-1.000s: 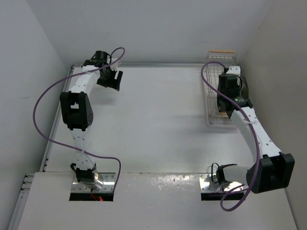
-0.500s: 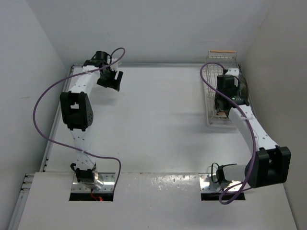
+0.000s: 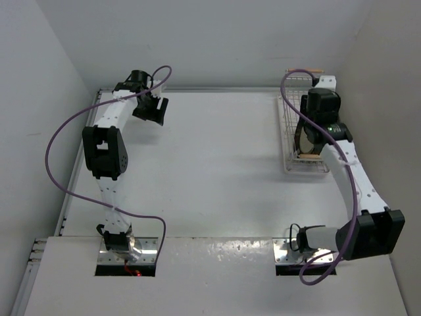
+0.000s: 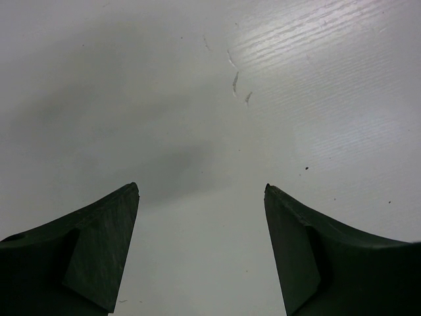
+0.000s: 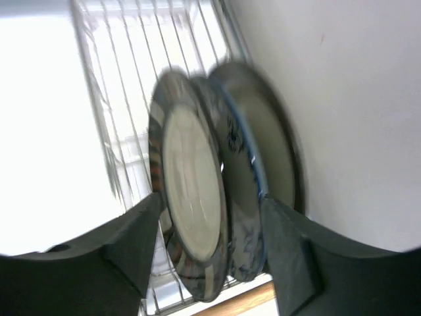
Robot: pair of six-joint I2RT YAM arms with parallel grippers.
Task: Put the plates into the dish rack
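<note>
Overhead, white table [image 3: 210, 171], grey walls [image 3: 197, 39], dish rack [image 3: 288, 141]

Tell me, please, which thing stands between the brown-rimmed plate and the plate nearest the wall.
The blue floral plate stands on edge between them in the dish rack; the right wrist view shows it, somewhat blurred.

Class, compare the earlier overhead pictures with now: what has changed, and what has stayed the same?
The right gripper has opened, its jaws now apart on either side of the cream brown-rimmed plate and the blue-floral plate, standing on edge in the white wire dish rack. Its wrist moved towards the rack's far end. The left gripper stayed open and still.
</note>
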